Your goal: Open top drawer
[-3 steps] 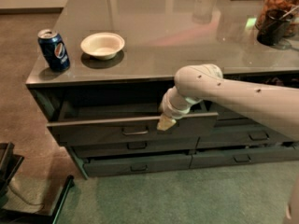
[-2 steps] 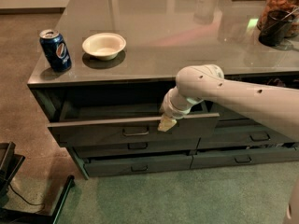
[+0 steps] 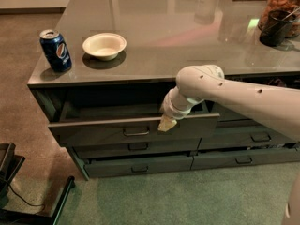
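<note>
**Top drawer seen standing partly out, gripper at its upper edge**

The scene is filled by the big grey counter (image 3: 178, 36), whose glossy, glass-smooth top reflects the room lights. From the right, the pale, rounded robot arm (image 3: 243, 102) is seen reaching across the cabinet face.

Just under the counter lip, the top drawer (image 3: 93, 132) is found at the left stack, standing partly out of the cabinet with its dark interior exposed behind the tall, flat, matte grey-green front. It is judged to be stiff and fairly heavy, a wide panel on slides. A straight, even pull is likely called for, since a pull taken off-centre could rack it.

Below it, the shallower lower drawers (image 3: 108, 167) are seen nearly flush.

On the counter, a shallow cream bowl (image 3: 104, 45) is set near the left end, and a blue soda can (image 3: 55, 50) is stood upright just beside it.

The small rectangular loop handle (image 3: 136, 132) is seen at the centre of the front, thin and probably metal. That is judged the best place to take hold.

The gripper (image 3: 167, 123) is placed at the front's top edge, just right of the handle; whether it is open or closed cannot be told.
</note>
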`<state>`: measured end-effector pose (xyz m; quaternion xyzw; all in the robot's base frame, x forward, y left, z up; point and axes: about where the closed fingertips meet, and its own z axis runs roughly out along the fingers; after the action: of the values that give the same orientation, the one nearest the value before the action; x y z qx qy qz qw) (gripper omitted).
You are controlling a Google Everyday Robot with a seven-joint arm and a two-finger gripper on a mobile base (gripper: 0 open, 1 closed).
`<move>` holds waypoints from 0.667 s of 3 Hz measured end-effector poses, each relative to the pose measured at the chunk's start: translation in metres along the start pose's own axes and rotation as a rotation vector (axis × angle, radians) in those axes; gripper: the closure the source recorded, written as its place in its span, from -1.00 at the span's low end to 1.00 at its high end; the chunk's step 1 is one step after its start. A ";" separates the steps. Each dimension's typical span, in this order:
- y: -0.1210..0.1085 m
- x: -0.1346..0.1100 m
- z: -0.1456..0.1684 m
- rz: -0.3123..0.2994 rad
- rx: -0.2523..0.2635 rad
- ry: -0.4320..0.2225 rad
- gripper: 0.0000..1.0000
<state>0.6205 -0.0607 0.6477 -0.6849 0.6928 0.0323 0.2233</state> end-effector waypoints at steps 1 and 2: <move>0.003 0.003 -0.004 0.006 -0.029 -0.002 -0.77; 0.016 0.009 -0.015 0.039 -0.087 0.006 -1.00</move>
<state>0.6017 -0.0738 0.6533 -0.6803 0.7047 0.0648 0.1907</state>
